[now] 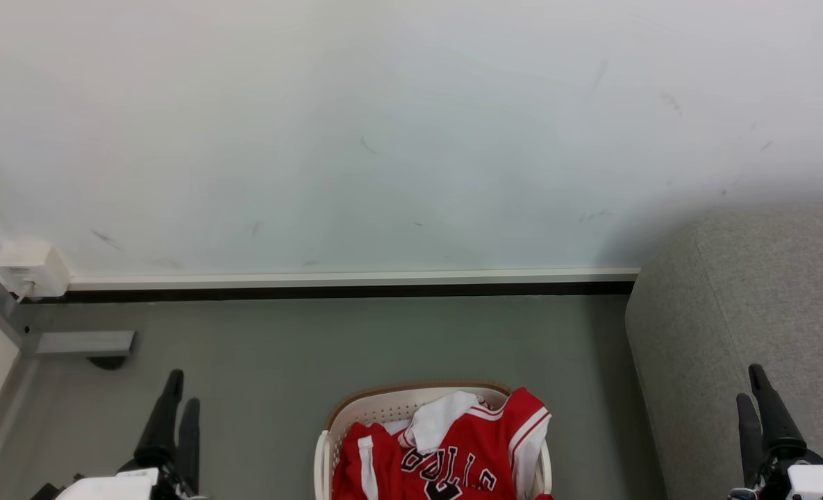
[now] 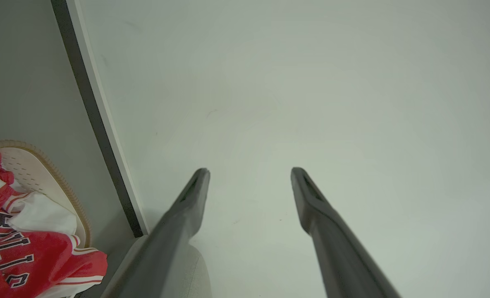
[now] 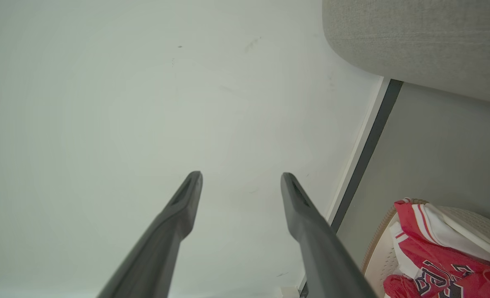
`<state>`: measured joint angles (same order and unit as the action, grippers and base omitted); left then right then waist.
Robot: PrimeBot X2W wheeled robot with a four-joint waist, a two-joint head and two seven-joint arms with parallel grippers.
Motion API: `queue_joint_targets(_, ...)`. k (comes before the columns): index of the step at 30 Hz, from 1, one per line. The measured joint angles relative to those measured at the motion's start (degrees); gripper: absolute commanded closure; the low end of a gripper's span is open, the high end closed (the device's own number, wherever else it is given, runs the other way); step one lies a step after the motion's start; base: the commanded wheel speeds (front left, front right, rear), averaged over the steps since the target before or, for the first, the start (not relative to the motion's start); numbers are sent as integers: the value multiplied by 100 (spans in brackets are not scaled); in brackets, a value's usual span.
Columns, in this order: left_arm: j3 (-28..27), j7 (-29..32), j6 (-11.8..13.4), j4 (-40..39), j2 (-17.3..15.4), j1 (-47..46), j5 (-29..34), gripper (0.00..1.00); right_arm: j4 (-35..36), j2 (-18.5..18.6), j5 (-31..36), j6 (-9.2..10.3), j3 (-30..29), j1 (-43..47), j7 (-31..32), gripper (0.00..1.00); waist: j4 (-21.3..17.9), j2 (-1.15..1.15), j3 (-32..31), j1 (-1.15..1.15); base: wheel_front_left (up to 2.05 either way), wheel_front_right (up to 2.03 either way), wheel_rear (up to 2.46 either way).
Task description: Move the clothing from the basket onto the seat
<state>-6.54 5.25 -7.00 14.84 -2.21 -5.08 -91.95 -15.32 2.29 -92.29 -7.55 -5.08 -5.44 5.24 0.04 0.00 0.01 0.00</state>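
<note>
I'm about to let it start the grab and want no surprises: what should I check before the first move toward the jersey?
1. Jersey in the basket: ok, bunched, one shoulder over the rim.
2. Left gripper open and empty: ok.
3. Right gripper open and empty: ok.
4. Jersey free of other items: not ok, a white cloth lies on it and may come along.
5. Seat on the robot's right, near the basket: ok.
6. Landing spot on the seat free: cannot tell, little of its top shows.
</note>
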Motion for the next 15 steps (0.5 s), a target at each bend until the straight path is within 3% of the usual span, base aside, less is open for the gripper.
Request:
queue_joint_targets(6, 13, -180, 0, -160, -9, 16, 282, 0, 145, 1, 310, 0, 171, -9, -177, 0, 6, 0, 4, 0, 0, 0, 0)
queue_joint_targets(15, -75, -390, -1, -397, -8, 49, 1407, 0, 323, 9, 1225, 0, 461, -14, -407, 0, 14, 0, -4, 0, 0, 0, 0)
